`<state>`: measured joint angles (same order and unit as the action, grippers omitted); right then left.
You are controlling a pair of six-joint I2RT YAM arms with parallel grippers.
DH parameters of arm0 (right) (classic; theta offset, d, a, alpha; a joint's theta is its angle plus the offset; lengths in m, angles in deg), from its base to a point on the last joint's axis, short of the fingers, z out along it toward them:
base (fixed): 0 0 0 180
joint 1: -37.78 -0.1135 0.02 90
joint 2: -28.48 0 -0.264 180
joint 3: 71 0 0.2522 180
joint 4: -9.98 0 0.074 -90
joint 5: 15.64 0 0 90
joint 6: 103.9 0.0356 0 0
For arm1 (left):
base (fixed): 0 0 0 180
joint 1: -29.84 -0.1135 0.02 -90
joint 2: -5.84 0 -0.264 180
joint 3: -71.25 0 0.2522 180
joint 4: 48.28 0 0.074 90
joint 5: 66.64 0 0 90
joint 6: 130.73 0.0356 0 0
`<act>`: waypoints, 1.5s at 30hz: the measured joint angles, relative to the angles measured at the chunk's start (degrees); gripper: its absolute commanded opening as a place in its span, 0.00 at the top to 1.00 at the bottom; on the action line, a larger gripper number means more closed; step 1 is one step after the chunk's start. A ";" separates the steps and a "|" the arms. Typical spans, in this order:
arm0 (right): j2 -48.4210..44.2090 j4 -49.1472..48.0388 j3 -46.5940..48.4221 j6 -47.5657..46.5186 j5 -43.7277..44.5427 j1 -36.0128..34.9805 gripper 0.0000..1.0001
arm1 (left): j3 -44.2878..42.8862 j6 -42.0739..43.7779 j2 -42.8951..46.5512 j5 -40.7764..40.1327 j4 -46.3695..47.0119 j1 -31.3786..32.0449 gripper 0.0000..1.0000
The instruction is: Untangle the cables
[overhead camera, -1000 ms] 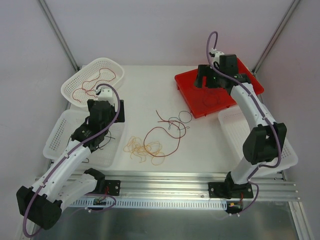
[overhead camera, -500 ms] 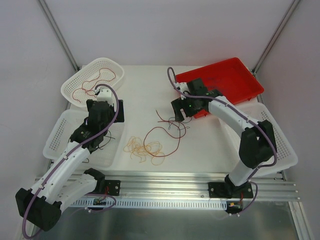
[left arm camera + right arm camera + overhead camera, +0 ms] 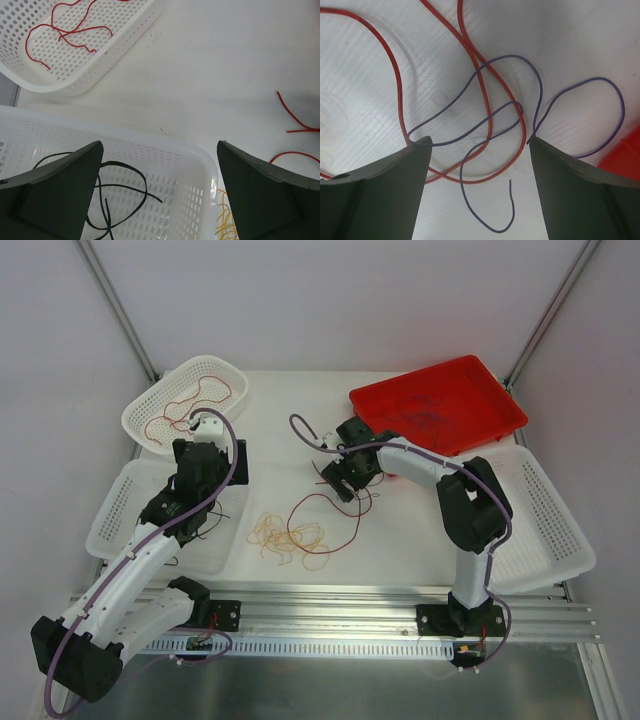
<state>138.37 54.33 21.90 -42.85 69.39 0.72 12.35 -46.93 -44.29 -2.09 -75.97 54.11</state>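
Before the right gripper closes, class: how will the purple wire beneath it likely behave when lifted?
Probably floppy: the purple wire lies in loose curls. Likely very light, being so thin. It crosses the red wire, so lifting may drag that along.

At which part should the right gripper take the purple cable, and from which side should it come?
Grip the purple cable at its free hooked tail, which lies alone, clear of the red cable. Come straight down with the open right gripper, one finger each side; farther along, the two wires cross.
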 measured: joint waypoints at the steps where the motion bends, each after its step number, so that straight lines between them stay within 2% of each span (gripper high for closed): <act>1: 0.37 -0.22 0.48 -0.55 0.46 -0.31 0.18 | 0.00 0.00 0.00 0.02 0.00 -0.02 0.01; 9: 3.56 -2.34 5.51 -3.08 2.25 -1.49 0.19 | 0.00 0.00 -0.07 0.13 0.00 -0.02 0.01; 13: 6.08 -2.89 7.98 -3.54 2.01 -1.49 0.24 | 0.00 0.00 -0.11 0.13 0.00 0.00 0.01; 16: 7.63 -3.17 8.39 -3.69 1.44 -1.46 0.33 | 0.00 0.00 -0.20 0.13 0.00 -0.02 0.01; 18: 8.35 -3.26 8.41 -3.76 0.90 -1.46 0.46 | 0.00 0.00 -0.37 0.13 0.00 -0.02 0.01; 19: 8.63 -3.34 8.41 -3.80 0.63 -1.46 0.56 | 0.00 0.00 -0.50 0.13 0.00 -0.02 0.01; 22: 9.03 -3.43 8.41 -3.74 -0.17 -1.46 0.67 | 0.00 0.00 -0.57 0.15 0.00 -0.02 0.01; 25: 9.03 -3.80 8.66 -3.63 -0.50 -1.46 0.85 | 0.00 0.00 -0.59 0.15 0.00 0.00 0.01; 28: 9.01 -4.31 8.74 -3.65 -0.72 -1.46 0.97 | 0.00 0.00 -0.61 0.15 0.00 0.00 0.01; 35: 5.62 -4.50 8.22 -3.41 -1.09 -1.46 0.99 | 0.00 0.00 -0.61 0.15 0.00 -0.02 0.01; 45: -10.51 -3.17 7.41 -2.43 -1.57 -1.46 0.99 | 0.00 0.00 -0.59 0.96 0.00 -0.02 0.01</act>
<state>127.85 51.16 29.31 -45.27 67.82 -0.74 12.35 -46.93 -44.88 -1.13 -75.97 54.09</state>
